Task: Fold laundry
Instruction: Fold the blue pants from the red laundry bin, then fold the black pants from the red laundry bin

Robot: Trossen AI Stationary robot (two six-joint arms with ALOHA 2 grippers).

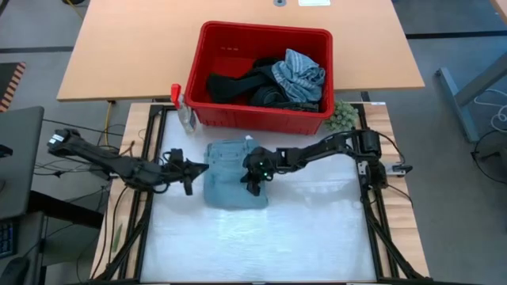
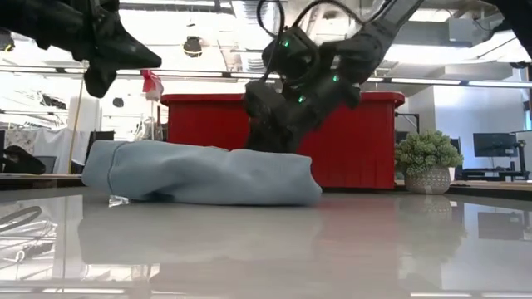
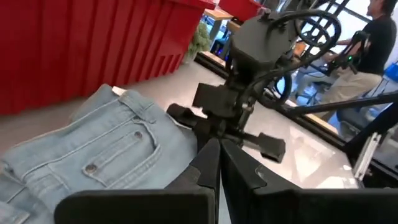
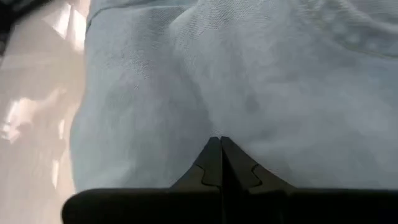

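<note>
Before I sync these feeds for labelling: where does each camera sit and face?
High: overhead, straight down; both arms, folded light blue jeans, red basket.
Low: table height, level toward the room; arms enter from above.
Left wrist: past its shut left claw toward the right arm.
Right wrist: right claw shut, over denim.
All share the jeans.

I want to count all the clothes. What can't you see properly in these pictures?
- Clothes in the red basket: heaped in the high view, so lower ones are hidden; the low view shows only its wall.
- Folded light blue jeans: the right gripper, shut, covers part from above.
- Underside of the jeans: hidden in every view.
- Left gripper: shut beside the jeans; contact unclear.
</note>
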